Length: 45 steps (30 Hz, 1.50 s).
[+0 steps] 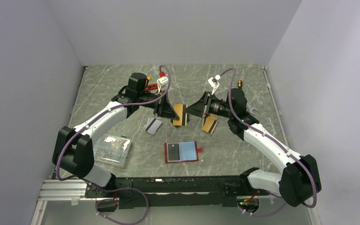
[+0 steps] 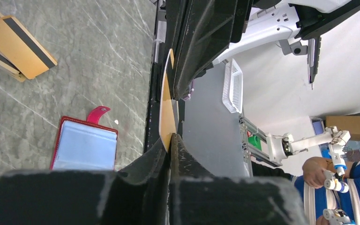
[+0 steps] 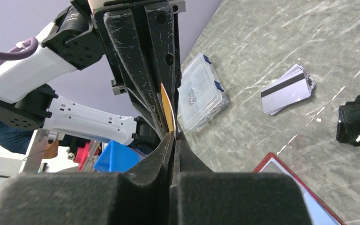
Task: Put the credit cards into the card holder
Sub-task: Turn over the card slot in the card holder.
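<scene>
One orange-gold credit card [image 1: 180, 115] is held flat above the table between both grippers. My left gripper [image 1: 174, 114] is shut on its left end, and my right gripper [image 1: 190, 111] is shut on its right end. The left wrist view shows my left gripper [image 2: 170, 136] pinching the card [image 2: 167, 108]. The right wrist view shows my right gripper [image 3: 174, 136] pinching the card [image 3: 168, 108]. More orange-gold cards [image 1: 210, 124] lie under the right arm. Silver-white cards [image 1: 153, 125] lie to the left. The red card holder [image 1: 194, 152] lies open in front, bluish lining up.
A black flat rectangle [image 1: 172, 150] lies on the holder's left half. A clear plastic box [image 1: 113, 149] stands at the front left, and also shows in the right wrist view [image 3: 200, 92]. Grey walls close in the table on three sides.
</scene>
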{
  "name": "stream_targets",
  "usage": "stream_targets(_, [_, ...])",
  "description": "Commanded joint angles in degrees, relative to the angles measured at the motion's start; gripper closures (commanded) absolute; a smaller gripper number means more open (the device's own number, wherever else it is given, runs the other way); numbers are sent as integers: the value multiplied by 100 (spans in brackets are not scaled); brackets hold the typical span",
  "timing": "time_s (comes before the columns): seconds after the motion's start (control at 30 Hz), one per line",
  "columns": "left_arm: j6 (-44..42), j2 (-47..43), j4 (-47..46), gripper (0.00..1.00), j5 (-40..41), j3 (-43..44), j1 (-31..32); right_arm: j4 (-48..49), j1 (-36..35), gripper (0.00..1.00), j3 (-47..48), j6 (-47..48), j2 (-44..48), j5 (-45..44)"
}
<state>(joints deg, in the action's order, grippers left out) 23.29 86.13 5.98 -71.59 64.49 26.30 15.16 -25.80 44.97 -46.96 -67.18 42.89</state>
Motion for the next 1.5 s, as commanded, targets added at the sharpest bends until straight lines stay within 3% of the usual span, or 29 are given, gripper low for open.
stream_targets(0.0, [141,-49,-444,99,-331,73,40,447,-74,93,39,-80,5,-40])
stream_targets(0.1, [311,-33,-623,100,-391,51,4,729,-149,83,-86,-289,-16,22])
stream_targets(0.2, [449,-84,-850,100,-412,-19,-41,1138,-231,81,-277,-586,-25,23])
stream_targets(0.37, [779,-137,-1244,100,-551,-143,-132,1409,-396,84,-399,-760,-83,-128])
stream_targets(0.47, [823,-166,-1344,100,-640,-158,-134,1384,-408,95,-420,-782,-73,-246])
stream_targets(0.53, [818,-196,-1357,93,-736,-147,-137,1249,-409,100,-429,-715,-4,-374])
stream_targets(0.7, [915,-254,-1538,68,-1031,-150,-134,846,-405,100,-437,-503,115,-540])
stream_targets(0.83, [990,-297,-1605,60,-1094,-139,-134,601,-415,100,-520,-403,106,-557])
stream_targets(1.47, [1553,-394,-2235,68,-1180,-179,-665,-119,-695,100,-838,-115,379,-566])
